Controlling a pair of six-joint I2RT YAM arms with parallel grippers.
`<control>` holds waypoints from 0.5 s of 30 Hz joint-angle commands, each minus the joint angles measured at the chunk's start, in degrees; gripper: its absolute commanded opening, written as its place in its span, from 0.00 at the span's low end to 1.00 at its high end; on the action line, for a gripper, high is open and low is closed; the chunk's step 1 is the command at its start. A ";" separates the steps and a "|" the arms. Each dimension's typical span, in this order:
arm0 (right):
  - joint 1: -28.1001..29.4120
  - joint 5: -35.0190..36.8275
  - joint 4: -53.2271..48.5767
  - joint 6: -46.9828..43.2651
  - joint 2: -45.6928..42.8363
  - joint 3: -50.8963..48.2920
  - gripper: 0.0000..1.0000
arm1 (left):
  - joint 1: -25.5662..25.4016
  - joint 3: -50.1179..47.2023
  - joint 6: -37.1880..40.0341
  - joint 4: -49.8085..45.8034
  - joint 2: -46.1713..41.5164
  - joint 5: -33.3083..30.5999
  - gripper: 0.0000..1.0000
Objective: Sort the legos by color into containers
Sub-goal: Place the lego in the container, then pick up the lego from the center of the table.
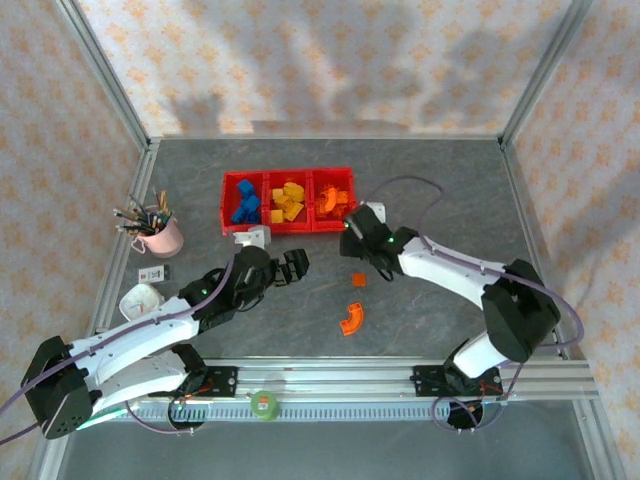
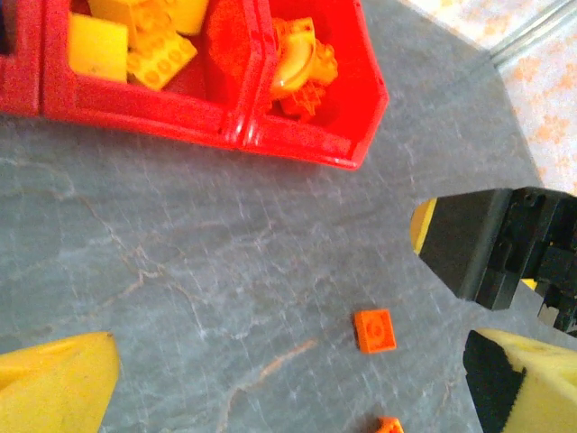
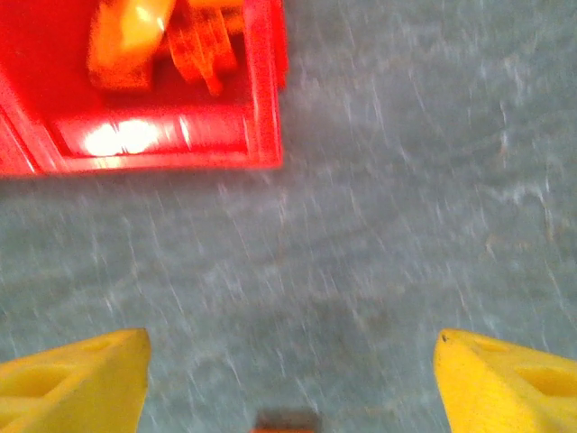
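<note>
An orange arch was pictured lying loose on the grey surface, nearest the arm bases, with a white cup set well apart from it by the left edge. A small flat orange brick was seen just beyond the arch, not touching it. To the left of that brick the left gripper was held high over the surface, its yellow fingers spread wide and nothing caught between them. The right gripper was poised at the near right corner of the containers, its fingers likewise parted and empty above bare surface. Farther back, the three joined red bins were shown filled by colour: blue legos in the left one, yellow legos in the middle, orange legos in the right. A pink cup of pens was stood left of the containers.
</note>
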 commanded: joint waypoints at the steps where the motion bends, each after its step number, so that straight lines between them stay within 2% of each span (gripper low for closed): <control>1: 1.59 0.59 -0.65 3.78 -3.24 -3.45 0.82 | -2.16 -1.11 -2.64 -0.36 -0.31 -2.73 0.99; 6: 4.18 -0.53 0.59 5.65 -3.17 -7.76 0.81 | -3.46 -4.11 -5.84 1.96 -1.26 -3.61 0.99; 15: 5.83 -1.94 3.96 5.85 1.44 -8.88 0.69 | -3.59 -5.16 -7.02 2.48 -0.22 -4.73 0.99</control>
